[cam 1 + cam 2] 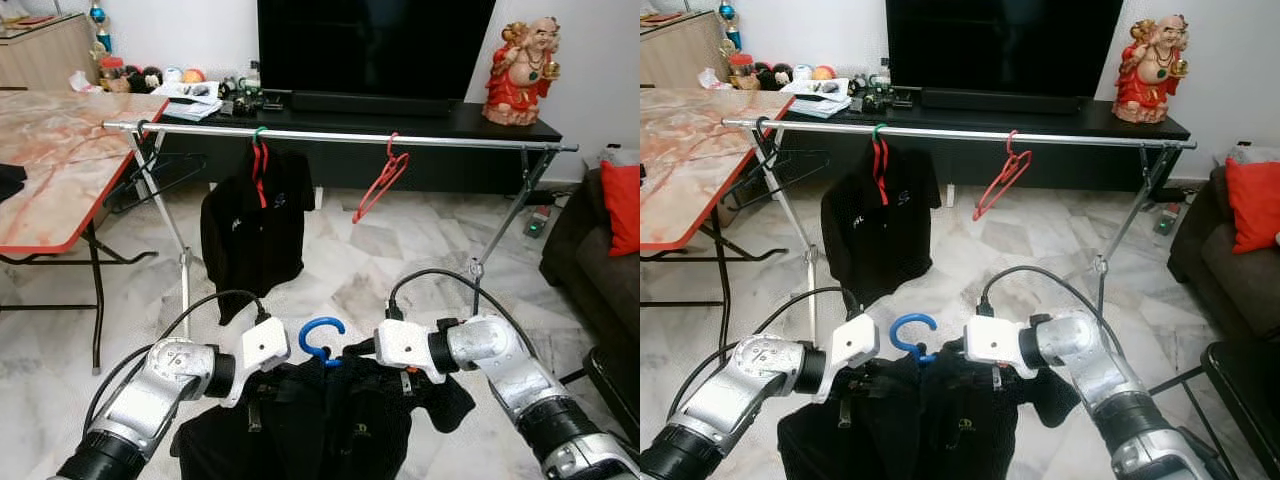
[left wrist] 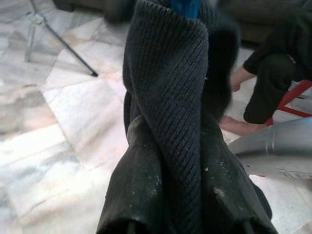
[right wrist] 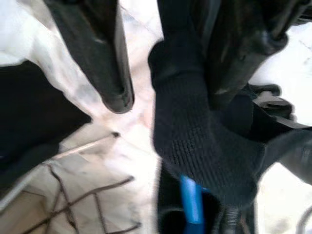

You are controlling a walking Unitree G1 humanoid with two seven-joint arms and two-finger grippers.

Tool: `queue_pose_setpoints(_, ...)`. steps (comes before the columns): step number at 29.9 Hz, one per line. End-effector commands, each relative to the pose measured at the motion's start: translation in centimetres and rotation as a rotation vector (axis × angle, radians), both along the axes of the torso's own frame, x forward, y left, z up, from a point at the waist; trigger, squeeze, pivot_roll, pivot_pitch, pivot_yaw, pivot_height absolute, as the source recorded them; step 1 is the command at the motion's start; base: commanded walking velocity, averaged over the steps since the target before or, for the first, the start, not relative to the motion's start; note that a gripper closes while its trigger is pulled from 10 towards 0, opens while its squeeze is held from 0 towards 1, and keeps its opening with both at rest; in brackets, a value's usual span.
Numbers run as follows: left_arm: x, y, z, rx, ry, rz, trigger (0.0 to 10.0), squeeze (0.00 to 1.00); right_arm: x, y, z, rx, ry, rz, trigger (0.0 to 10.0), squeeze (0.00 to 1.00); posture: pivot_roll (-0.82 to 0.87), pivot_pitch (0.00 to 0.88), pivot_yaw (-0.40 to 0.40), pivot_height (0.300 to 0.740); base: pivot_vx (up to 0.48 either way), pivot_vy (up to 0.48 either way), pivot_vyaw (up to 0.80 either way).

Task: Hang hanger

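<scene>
- at lower left, our left gripper [image 2: 165, 214] is clamped on the black knitted garment [image 1: 330, 420].
- at lower centre, the blue plastic hanger [image 1: 321, 338] carries that soft, floppy cloth; we judge it light, best held near the stiff hook.
- at lower right, our right gripper [image 3: 190, 63] stands wide around the collar.
- across the top, the silver metal rail [image 1: 340, 135] waits.

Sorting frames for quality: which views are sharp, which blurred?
Left and right eye views: sharp, evenly lit, the rail and blue hanger hook crisp. Left wrist view: black knit garment sharp, floor soft. Right wrist view: blurred, its fingers smeared.
</scene>
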State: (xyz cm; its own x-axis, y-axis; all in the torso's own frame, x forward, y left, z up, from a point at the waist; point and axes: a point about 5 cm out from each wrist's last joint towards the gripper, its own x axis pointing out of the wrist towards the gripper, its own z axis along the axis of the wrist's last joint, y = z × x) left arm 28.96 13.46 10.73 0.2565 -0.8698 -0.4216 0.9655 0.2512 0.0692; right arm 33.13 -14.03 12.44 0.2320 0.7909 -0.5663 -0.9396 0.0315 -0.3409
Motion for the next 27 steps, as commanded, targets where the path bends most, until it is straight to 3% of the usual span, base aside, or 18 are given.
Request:
queue_pose_setpoints(1, 0.1, 0.3, 0.0, 0.019, -0.015, 0.004, 0.0, 0.0, 1.0, -0.8, 1.9, 0.027, -0.071, -0.044, 10.0, 1.0, 0.01, 0.0, -0.055, 0.74, 0.0, 0.0, 0.0)
queue_pose_setpoints(6, 0.1, 0.6, -1.0, 0.046, -0.01, 0.027, 0.0, 0.0, 1.2, -1.5, 2.5, 0.036, -0.085, -0.064, 10.0, 1.0, 0.01, 0.0, -0.053, 0.74, 0.0, 0.0, 0.0)
queue_pose_setpoints(11, 0.3, 0.8, -1.2, 0.012, -0.02, 0.101, 0.0, 0.0, 1.4, -2.1, 2.7, 0.05, -0.098, -0.106, 10.0, 1.0, 0.01, 0.0, -0.052, 0.74, 0.0, 0.0, 0.0)
queue_pose_setpoints(16, 1.2, 1.5, -1.6, -0.017, -0.085, 0.26, 0.0, 0.0, 1.4, -2.8, 1.5, 0.114, -0.109, -0.234, 10.0, 1.0, 0.01, 0.0, -0.054, 0.74, 0.0, 0.0, 0.0)
queue_pose_setpoints(17, 1.4, 1.6, -1.6, -0.019, -0.106, 0.292, 0.0, 0.0, 1.5, -3.0, 1.2, 0.121, -0.122, -0.283, 10.0, 0.73, 0.02, 0.0, -0.054, 0.74, 0.0, 0.0, 0.0)
queue_pose_setpoints(18, 1.6, 1.7, -1.8, -0.009, -0.131, 0.331, 0.0, 0.0, 1.7, -3.4, 0.7, 0.118, -0.145, -0.347, 10.0, 0.73, 0.02, 0.0, -0.054, 0.74, 0.0, 0.0, 0.0)
queue_pose_setpoints(19, 1.8, 1.9, -2.0, 0.005, -0.148, 0.375, 4.2, 0.0, 2.0, -4.1, 0.1, 0.123, -0.16, -0.447, 10.0, 0.0, 0.02, 0.0, -0.054, 0.74, 0.0, 0.0, 0.0)
queue_pose_setpoints(20, 1.9, 2.2, -2.4, 0.017, -0.163, 0.423, 6.0, 0.0, 2.1, -5.0, -1.0, 0.133, -0.153, -0.582, 10.0, 0.0, 0.02, 0.0, -0.054, 0.74, 0.0, 0.0, 0.0)
queue_pose_setpoints(21, 2.0, 2.2, -2.6, 0.012, -0.172, 0.451, 10.0, 0.0, 1.9, -5.4, -1.8, 0.147, -0.148, -0.657, 10.0, 0.0, 0.01, 0.0, -0.049, 0.74, 0.0, 0.0, 0.0)
queue_pose_setpoints(22, 2.0, 2.4, -2.9, 0.006, -0.184, 0.508, 10.0, 0.0, 1.6, -6.2, -3.3, 0.172, -0.134, -0.811, 10.0, 0.0, 0.01, 0.0, -0.046, 0.74, 0.0, 0.0, 0.0)
queue_pose_setpoints(24, 2.0, 2.5, -3.1, 0.005, -0.189, 0.537, 10.0, 0.0, 1.4, -6.6, -4.1, 0.183, -0.117, -0.896, 10.0, 0.0, 0.01, 0.0, -0.047, 0.74, 0.0, 0.0, 0.0)
queue_pose_setpoints(25, 2.4, 2.9, -3.6, 0.027, -0.211, 0.635, 10.0, 0.0, 0.0, -7.4, -6.7, 0.149, -0.072, -1.042, 10.0, 0.0, 0.02, 0.0, -0.045, 0.74, 0.0, 0.0, 0.0)
queue_pose_setpoints(27, 2.4, 3.2, -4.3, 0.028, -0.185, 0.727, 10.0, 0.0, -2.2, -8.6, -10.0, 0.13, 0.044, -1.264, 10.0, 0.0, 0.01, 0.0, -0.043, 0.74, 0.0, 0.0, 0.0)
